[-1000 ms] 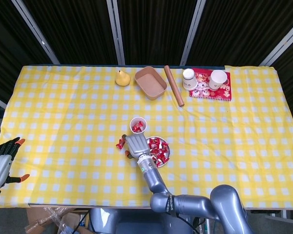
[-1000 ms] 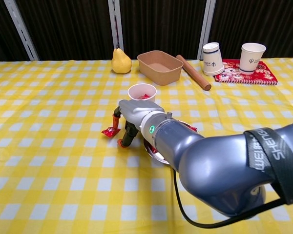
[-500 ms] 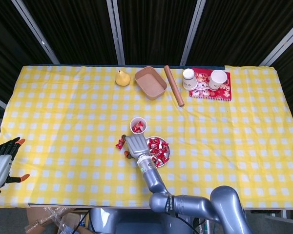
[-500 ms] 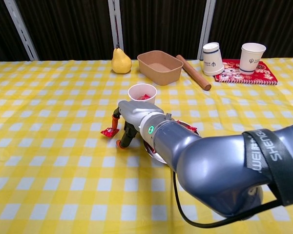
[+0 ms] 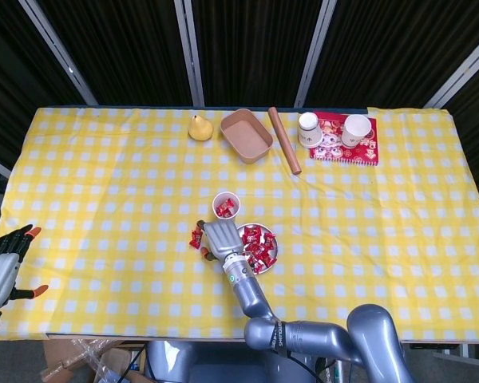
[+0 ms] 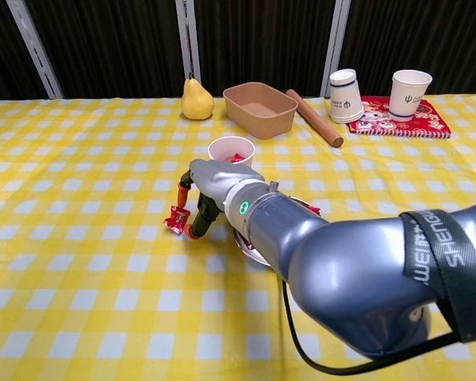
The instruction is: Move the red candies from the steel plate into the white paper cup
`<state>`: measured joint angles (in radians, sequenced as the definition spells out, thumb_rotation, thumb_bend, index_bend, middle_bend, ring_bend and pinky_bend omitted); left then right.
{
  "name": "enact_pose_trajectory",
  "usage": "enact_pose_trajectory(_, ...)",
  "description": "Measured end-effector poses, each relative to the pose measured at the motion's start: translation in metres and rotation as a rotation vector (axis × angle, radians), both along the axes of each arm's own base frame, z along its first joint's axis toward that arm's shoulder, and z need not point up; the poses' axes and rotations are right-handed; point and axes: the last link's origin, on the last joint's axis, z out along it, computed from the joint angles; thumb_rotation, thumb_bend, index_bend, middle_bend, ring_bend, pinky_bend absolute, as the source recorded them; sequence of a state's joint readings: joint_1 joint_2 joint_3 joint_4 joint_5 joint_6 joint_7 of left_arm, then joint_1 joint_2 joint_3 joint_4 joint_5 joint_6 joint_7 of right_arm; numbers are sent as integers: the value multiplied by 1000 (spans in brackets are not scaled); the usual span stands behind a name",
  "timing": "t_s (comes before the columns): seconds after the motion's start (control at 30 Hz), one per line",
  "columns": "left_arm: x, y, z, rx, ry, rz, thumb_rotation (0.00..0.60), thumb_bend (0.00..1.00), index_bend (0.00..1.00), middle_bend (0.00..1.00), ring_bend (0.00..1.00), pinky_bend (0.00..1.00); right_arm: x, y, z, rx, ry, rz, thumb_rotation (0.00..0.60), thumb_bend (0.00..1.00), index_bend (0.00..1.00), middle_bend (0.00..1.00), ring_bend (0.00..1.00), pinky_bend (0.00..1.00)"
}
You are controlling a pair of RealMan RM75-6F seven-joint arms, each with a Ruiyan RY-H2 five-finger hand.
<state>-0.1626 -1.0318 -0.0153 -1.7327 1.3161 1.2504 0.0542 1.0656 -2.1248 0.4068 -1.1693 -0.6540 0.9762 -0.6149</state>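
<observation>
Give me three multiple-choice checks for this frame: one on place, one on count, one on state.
1. Where does the pear lie?
A. far edge, left of the brown tray
B. on the steel plate
C. by the left hand

2. How many paper cups stand on the red mat?
A. none
B. two
C. four

3. What is in the white paper cup near the steel plate?
A. nothing
B. water
C. red candies

Key: 1 A, the pear sits beside the tray; 2 B, two cups stand there; 3 C, red wrappers show inside.
</observation>
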Motion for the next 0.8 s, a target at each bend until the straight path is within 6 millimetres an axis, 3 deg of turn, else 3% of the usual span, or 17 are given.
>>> enact_pose_trajectory(0.4, 0, 1, -1, -3, -1, 7, 600, 16, 0, 0, 0, 0, -3, -2, -7, 7, 9, -8, 600, 406, 392, 866, 923, 905)
enact_pose_trajectory(0.53, -1, 1, -1, -2, -2, 9, 600, 16, 0, 0, 0, 0, -4, -2, -10, 10, 14, -15, 600, 413, 460, 865, 923, 905)
enact_pose_trajectory(0.8, -1, 1, 0, -4, -3, 10, 600, 16, 0, 0, 0, 0, -4, 0, -12, 18, 11, -14, 600, 526, 549, 866, 923, 905)
